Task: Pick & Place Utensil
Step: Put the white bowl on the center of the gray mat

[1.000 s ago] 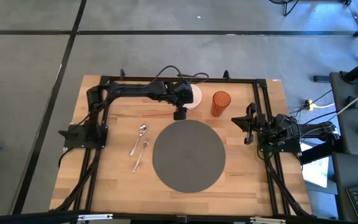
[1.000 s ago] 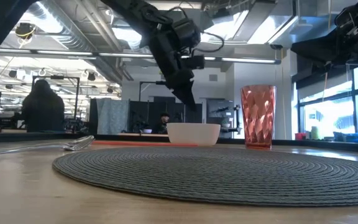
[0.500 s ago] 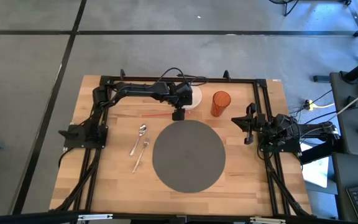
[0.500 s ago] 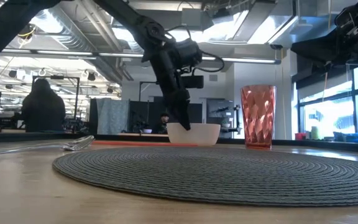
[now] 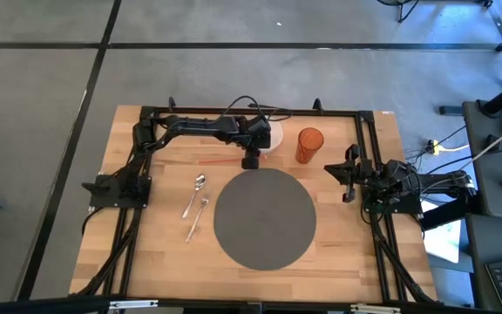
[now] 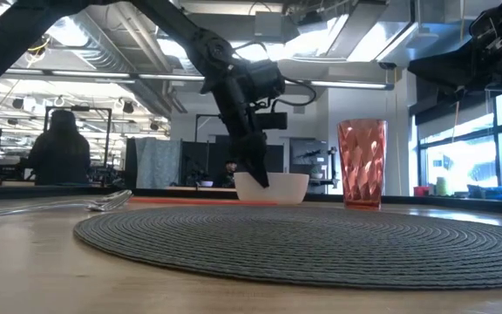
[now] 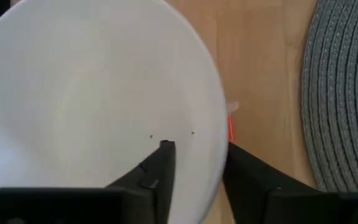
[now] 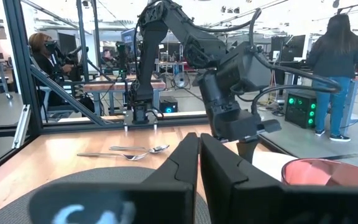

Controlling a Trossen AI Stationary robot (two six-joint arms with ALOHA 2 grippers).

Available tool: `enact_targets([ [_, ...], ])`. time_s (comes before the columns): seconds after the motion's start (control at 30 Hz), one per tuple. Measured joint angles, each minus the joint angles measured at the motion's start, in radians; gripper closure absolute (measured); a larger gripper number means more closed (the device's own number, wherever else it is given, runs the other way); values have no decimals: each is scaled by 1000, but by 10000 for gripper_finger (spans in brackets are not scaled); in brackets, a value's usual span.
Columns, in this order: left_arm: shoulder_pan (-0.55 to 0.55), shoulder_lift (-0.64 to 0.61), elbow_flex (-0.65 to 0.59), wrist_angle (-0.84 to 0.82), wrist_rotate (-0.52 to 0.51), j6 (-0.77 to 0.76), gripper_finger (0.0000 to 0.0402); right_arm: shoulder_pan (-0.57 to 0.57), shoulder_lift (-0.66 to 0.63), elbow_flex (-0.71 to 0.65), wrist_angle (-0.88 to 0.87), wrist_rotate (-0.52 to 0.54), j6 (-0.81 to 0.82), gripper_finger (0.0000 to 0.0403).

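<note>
Utensils are two, a spoon [image 5: 199, 182] and a fork [image 5: 200, 208], just beside the round mat [image 5: 264, 218]. One white bowl [image 7: 92, 106] and one red cup [image 5: 309, 145] stand behind the mat. Left gripper [image 7: 194, 165] straddles the bowl's rim, whether clenched I cannot tell. Right gripper [image 8: 199, 152] waits clenched, empty.

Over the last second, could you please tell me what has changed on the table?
The left gripper has come down from above the white bowl and now straddles its rim, one finger inside and one outside, closing in. The bowl itself has not visibly moved. The right gripper stays shut and parked at the right side; the spoon, fork, cup and placemat are unchanged.
</note>
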Motion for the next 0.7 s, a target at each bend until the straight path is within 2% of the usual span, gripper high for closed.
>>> enact_targets([
  [0.17,-2,-1,0,1,-6,4,360,0,0,0,0,0,1,384],
  [0.23,-6,-1,2,0,-40,0,388,0,0,0,0,0,-1,384],
  [0.4,-25,-4,36,-41,-132,16,397,0,0,0,0,0,-2,384],
  [0.53,-59,-20,102,-144,-130,12,398,0,0,0,0,0,-1,384],
  [0.7,-130,-104,161,-297,-98,-36,398,0,0,0,0,-2,1,384],
])
